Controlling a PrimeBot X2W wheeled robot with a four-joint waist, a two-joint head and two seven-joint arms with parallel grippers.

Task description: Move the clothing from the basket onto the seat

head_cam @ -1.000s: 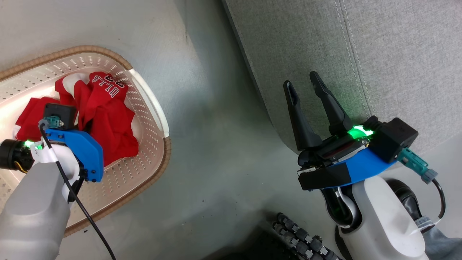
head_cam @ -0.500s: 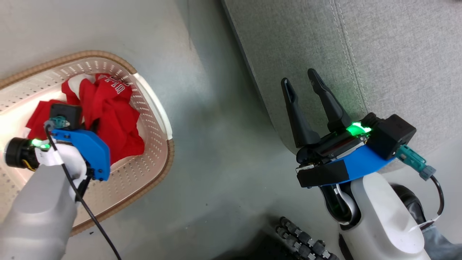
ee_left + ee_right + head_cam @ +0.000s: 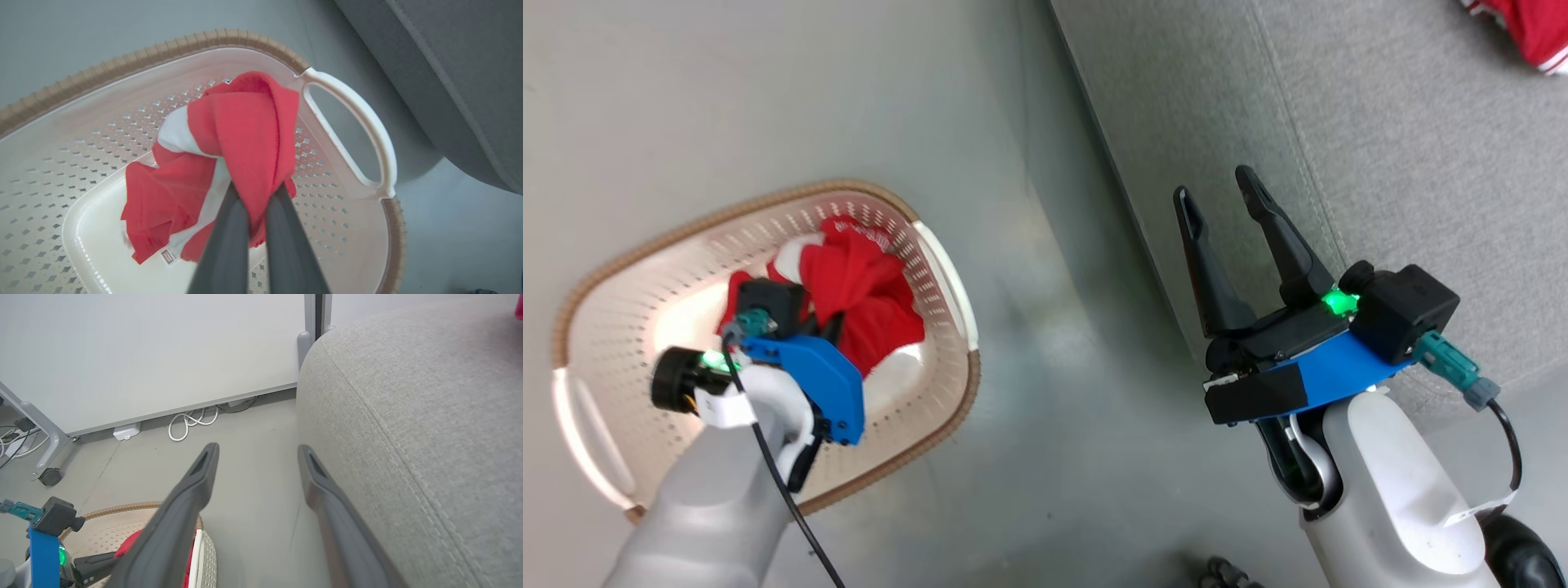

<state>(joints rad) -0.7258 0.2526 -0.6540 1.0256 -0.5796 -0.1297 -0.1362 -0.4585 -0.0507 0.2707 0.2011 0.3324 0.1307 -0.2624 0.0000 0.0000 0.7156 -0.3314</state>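
A red garment with white trim (image 3: 245, 122) hangs bunched from my left gripper (image 3: 255, 192), which is shut on it over the cream perforated basket (image 3: 81, 134). Its lower folds still reach the basket floor. In the head view the same garment (image 3: 862, 282) sits in the basket (image 3: 613, 343) at the left, with the left gripper's fingers buried in the cloth. A second red garment (image 3: 1523, 28) lies on the light grey seat (image 3: 1380, 163) at the top right. My right gripper (image 3: 1213, 186) is open and holds nothing beside the seat's edge (image 3: 408, 416); it also shows in its own wrist view (image 3: 257, 449).
Grey floor (image 3: 1045, 327) separates the basket from the seat. A white wall panel (image 3: 143, 347) stands beyond, with white cables (image 3: 190, 420) and a caster wheel (image 3: 51, 475) at its foot. The basket's white handle (image 3: 359, 122) faces the seat.
The head camera has moved, so the whole picture has shifted and the garment on the seat came into view. My left gripper has gathered the red garment upward into a bunch. The right gripper has risen a little, still open.
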